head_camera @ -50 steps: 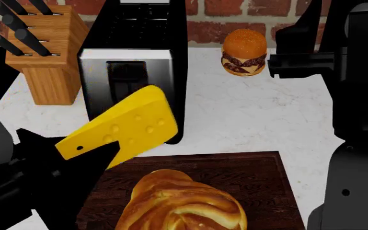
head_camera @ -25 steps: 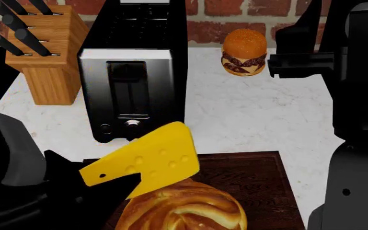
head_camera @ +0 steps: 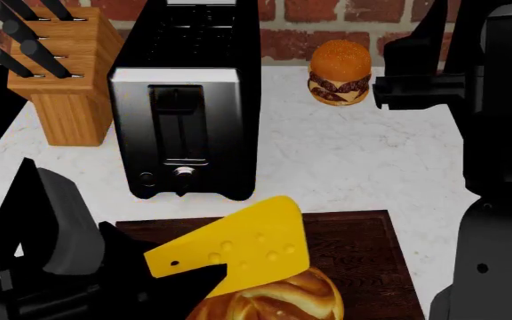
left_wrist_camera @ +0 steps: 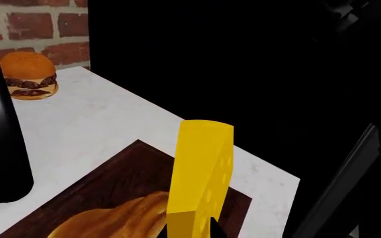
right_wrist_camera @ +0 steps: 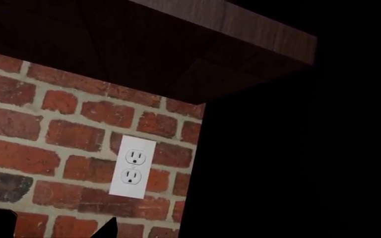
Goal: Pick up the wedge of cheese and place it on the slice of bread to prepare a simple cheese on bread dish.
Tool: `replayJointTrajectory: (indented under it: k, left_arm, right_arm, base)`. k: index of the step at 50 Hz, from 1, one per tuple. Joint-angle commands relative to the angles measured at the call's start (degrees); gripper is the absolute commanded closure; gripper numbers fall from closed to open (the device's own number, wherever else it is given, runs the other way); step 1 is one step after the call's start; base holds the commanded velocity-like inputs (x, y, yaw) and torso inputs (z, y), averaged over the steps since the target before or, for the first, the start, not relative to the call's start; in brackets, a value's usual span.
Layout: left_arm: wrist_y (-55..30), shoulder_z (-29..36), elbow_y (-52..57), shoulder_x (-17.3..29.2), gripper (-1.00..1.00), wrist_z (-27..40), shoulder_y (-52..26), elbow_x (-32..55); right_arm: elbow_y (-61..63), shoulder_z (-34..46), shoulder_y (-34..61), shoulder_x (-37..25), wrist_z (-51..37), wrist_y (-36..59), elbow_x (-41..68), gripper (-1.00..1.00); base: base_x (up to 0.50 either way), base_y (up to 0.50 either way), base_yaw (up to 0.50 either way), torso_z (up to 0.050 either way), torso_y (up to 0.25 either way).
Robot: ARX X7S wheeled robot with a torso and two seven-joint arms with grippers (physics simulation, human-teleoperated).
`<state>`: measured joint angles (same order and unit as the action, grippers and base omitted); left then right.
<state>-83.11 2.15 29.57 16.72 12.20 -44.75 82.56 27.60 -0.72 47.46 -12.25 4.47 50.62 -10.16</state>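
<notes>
Left claw (head_camera: 181, 283) clenched on wedge of cheese (head_camera: 234, 250), wedge held tilted just above slice of bread (head_camera: 269, 300), bread on dark board (head_camera: 354, 247) on white table (head_camera: 354, 160), right claw state cannot tell.

Left pincer (head_camera: 181, 283) low and clamped; right arm raised, its pincer seemingly unseen.
</notes>
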Motion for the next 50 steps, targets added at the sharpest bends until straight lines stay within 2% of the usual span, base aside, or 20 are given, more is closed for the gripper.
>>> replayJointTrajectory:
  k: [1, 15, 23, 41, 50]
  left_arm:
    - [3.09, 1.63, -1.06, 1.87, 1.0, -3.07, 1.5, -4.41]
    - [6.23, 3.64, -4.4, 2.8, 1.0, -7.47, 1.15, -7.51]
    - [5.01, 3.2, -3.23, 2.82, 1.0, -4.89, 1.16, -3.6]
    - [11.11, 7.47, -5.66, 5.45, 1.0, -12.34, 0.86, -13.53]
    - [11.0, 8.72, -5.45, 5.31, 1.0, -12.56, 1.28, -13.13]
  right_arm:
    - [-0.2, 0.01, 0.15, -0.18, -0.18, 0.15, 0.26, -1.0]
    - [0.02, 0.28, -0.07, -0.51, -0.48, 0.18, 0.45, -1.0]
    - [-0.03, 0.26, -0.44, -0.67, -0.59, -0.15, 0.74, -1.0]
    - [0.33, 0.73, 0.02, -0.98, -0.9, 0.69, 0.91, -1.0]
    - [0.17, 0.69, -0.39, -1.11, -1.18, 0.19, 1.14, -1.0]
  base:
    - [0.0, 0.0, 0.0, 0.0, 0.0]
    - [0.0, 0.0, 0.0, 0.0, 0.0]
    - [0.0, 0.0, 0.0, 0.0, 0.0]
    - [0.0, 0.0, 0.0, 0.0, 0.0]
    - [0.0, 0.0, 0.0, 0.0, 0.0]
